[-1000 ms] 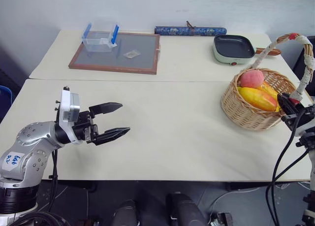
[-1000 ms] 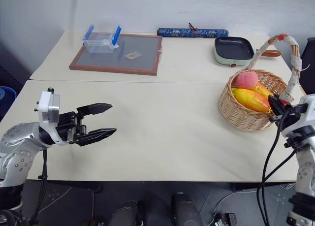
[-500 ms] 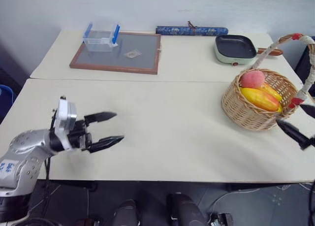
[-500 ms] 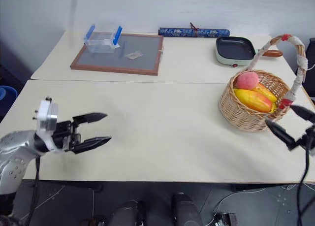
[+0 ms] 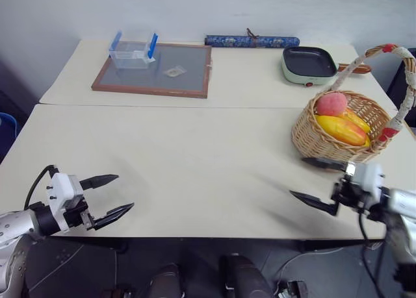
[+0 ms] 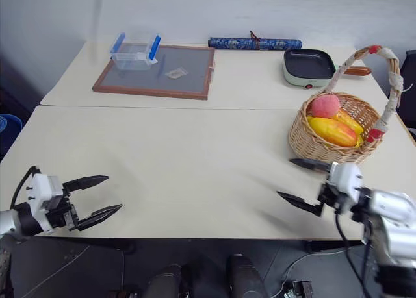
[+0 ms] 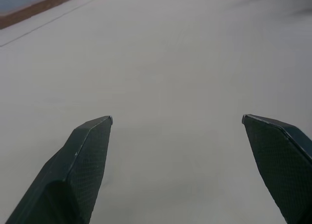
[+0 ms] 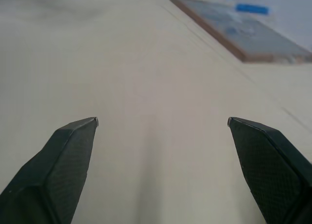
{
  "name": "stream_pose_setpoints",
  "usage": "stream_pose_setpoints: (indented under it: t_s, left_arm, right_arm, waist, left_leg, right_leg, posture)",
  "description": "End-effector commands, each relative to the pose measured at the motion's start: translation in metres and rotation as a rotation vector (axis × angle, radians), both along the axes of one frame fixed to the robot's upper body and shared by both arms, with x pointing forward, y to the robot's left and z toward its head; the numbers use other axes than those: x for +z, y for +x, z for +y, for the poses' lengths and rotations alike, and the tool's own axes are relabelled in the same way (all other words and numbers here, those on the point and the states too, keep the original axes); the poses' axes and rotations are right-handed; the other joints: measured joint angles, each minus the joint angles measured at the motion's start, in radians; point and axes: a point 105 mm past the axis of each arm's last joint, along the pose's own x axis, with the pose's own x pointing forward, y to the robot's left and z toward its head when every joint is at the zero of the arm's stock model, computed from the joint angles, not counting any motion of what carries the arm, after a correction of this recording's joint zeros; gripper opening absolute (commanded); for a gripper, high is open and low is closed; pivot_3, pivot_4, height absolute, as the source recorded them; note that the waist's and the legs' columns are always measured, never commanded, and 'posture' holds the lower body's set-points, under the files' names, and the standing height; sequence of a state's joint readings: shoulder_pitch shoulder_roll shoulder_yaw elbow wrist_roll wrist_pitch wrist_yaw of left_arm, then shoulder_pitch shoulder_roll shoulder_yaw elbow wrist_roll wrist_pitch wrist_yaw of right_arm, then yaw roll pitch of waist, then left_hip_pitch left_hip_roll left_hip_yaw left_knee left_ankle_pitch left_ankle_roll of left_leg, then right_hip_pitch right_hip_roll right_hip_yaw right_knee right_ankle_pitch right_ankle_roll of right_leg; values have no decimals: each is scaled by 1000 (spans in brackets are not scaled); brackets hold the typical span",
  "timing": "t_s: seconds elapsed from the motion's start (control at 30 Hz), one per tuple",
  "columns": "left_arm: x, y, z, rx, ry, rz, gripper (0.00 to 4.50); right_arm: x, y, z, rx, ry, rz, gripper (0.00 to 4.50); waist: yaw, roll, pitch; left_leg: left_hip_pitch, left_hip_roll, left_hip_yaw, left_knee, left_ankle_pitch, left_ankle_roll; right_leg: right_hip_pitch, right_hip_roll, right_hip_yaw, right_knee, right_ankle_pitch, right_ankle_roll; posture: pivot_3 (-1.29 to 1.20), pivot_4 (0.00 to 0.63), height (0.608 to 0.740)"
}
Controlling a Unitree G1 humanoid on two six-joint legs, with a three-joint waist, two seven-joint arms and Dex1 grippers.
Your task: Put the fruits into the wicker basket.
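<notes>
The wicker basket (image 5: 322, 144) stands at the right of the near table, its tall corded handle (image 5: 404, 93) arching over it. Inside lie a pink-red peach (image 5: 332, 104) and yellow-orange mangoes (image 5: 342, 130) with a red blush. My right gripper (image 5: 307, 179) is open just in front of the basket, pointing left across the table, with nothing between its fingers. Near the table's front left edge, my left gripper (image 5: 121, 193) is also open and empty, pointing right. Both wrist views look over bare tabletop between spread fingers (image 7: 80, 155) (image 8: 68, 148).
On the far table sit a wood-framed grey board (image 5: 153, 69) with a clear blue-handled box (image 5: 132, 51) on it, a long blue patterned roll (image 5: 252, 41) and a small green pan (image 5: 309, 64). A seam runs between the two tables.
My right gripper has let go of the basket's handle, opened and swung left to in front of the basket. My left gripper has dropped back toward the front left edge.
</notes>
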State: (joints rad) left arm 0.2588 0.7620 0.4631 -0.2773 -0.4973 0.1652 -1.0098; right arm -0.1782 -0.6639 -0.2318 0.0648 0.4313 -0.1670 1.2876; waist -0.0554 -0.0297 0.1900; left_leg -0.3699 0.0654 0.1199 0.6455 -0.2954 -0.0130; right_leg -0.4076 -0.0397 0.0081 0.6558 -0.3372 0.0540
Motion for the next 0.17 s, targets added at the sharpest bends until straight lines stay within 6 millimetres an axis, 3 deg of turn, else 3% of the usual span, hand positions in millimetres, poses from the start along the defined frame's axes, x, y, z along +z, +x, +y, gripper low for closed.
stream_pose_setpoints:
  t_s: [0.03,0.17]
  left_arm:
    - [7,-4,-5,-7,35,-44,4500]
    - [10,-5,-12,3,27,-84,4500]
  right_arm:
    - [-5,10,11,36,-16,-33,4443]
    - [-12,22,18,67,-9,-12,4443]
  waist:
    - [10,0,0]
    - [18,0,0]
  left_leg:
    - [0,0,0,0,0,0]
    - [-1,0,0,1,-2,2]
  right_leg:
    - [0,0,-1,0,0,0]
    - [0,-1,-1,-1,0,0]
  posture:
    - [0,150,740]
    - [0,150,740]
